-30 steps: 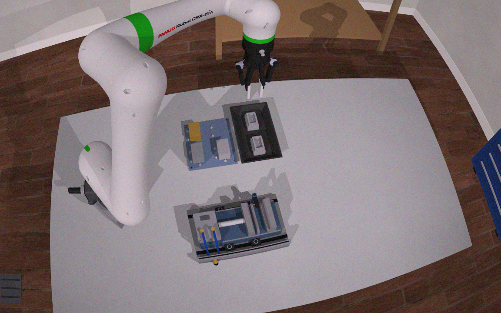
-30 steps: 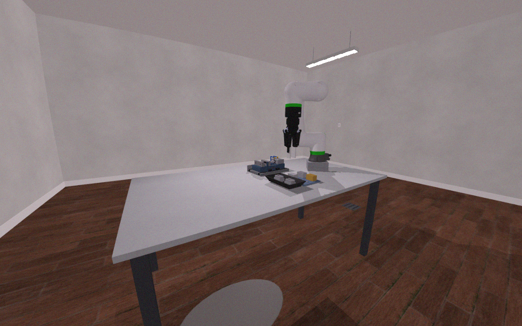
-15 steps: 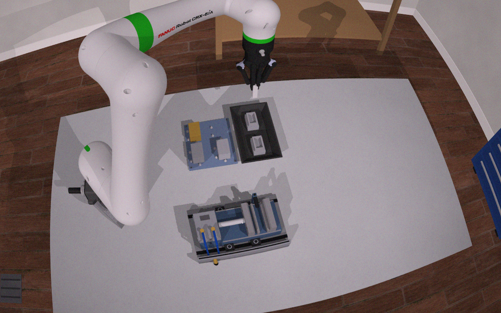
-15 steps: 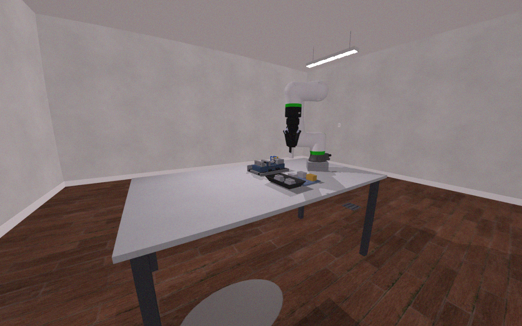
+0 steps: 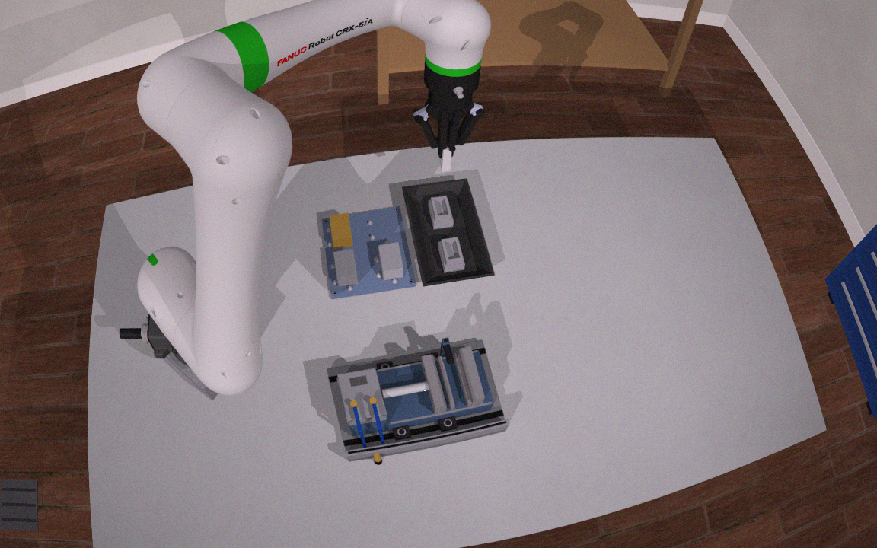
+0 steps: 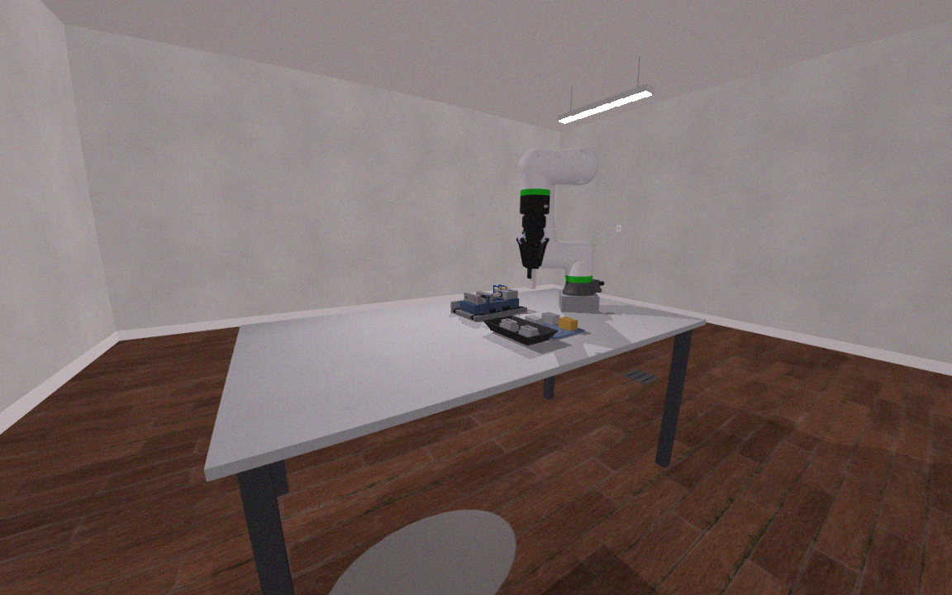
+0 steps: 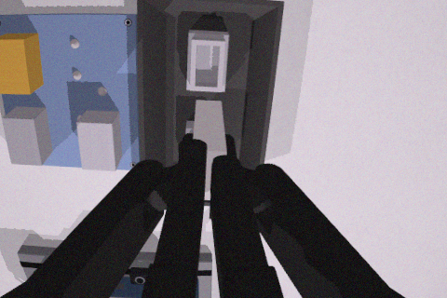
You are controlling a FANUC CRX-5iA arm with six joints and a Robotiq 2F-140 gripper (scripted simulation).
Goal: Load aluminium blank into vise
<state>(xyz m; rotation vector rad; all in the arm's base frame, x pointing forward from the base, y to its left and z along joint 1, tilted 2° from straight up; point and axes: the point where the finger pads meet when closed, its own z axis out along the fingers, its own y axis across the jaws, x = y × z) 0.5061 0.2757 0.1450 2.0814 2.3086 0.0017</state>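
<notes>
Wrist view: jaws (image 7: 207,145) pressed together, pads flat against each other, nothing between them. The black linkage fills the lower half of this view and hides most of the vise (image 7: 125,274); only a sliver of its rails shows under the left linkage. It also covers the nearer end of the outfeed tray (image 7: 149,88), so the second finished part is hidden here behind the joined pads. The infeed plate (image 7: 100,56) is cut off at the left edge of the picture.

Directly below and ahead of the jaws lies the dark outfeed tray, with one finished part (image 7: 208,61) visible, flat on the tray floor, pocket up, well apart from the pads. Left of the jaws, the blue infeed plate touches or stands just beside the tray; which, cannot tell.

Top view count: jaws (image 5: 446,162) hang high over the far end of the tray (image 5: 479,231), near the desk (image 5: 633,306) edge. Finished parts in tray: two (image 5: 441,211) (image 5: 451,253), both pocket up. Aluminium blanks on the plate (image 5: 360,289): two (image 5: 345,266) (image 5: 389,260). Brass blank: one (image 5: 339,230), at the plate's far corner. Locating pins on the plate are too small to count.

Farthest from the jaws: vise (image 5: 414,402), one, near the opposite desk edge. Its narrow opening (image 5: 454,378) shows the low bars with no blank seated. Two blue hoses (image 5: 368,422) at one end block; work stop (image 5: 448,351) is a small dark rod, hard to make out.

Exterior view: jaws (image 6: 530,272) well above the desk (image 6: 361,369); parts too small to check.
</notes>
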